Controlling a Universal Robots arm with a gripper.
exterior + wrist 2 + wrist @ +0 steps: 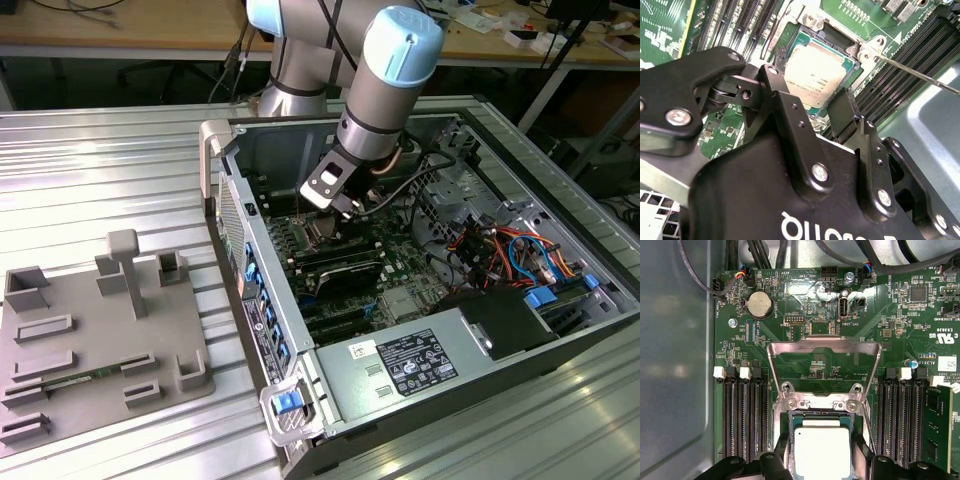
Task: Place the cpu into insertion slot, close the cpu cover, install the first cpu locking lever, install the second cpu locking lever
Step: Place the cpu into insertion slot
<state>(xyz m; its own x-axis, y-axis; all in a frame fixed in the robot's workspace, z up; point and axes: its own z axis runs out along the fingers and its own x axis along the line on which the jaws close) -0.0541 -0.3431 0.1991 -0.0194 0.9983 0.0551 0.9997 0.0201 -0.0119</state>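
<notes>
- Hovering low inside the open computer case point(250, 262), the gripper point(335, 195) pointed down at the green board, directly over the insertion slot point(822, 416).
- Fingers point(785, 107) were apart, one each side of the cpu point(821, 451), which lay flat btwn them. A thin strip of slot rim showed btwn chip edge and finger, so no firm clamp was seen. Judged released, not gripped.
- The cpu sat square in the slot, metal top up, level w/ the rim as far as could be told. Judged seated, step 1 approx done.
- Key relation: the cpu cover point(822, 344) was swung open and stood off the slot's hinge edge, on the side toward the coin battery point(760, 305). Its window was clear of the chip.
- So the cover lay just beyond the fingertips, hinge line running parallel to the axis along which the fingers flanked the chip.
- Closing it would mean folding the frame back over the chip, toward the gripper.
- A thin locking lever point(920, 75) stuck out from a slot corner, unlatched.
- Long black memory slots point(740, 420) ran alongside, parallel to the bracketed chip edges.
</notes>
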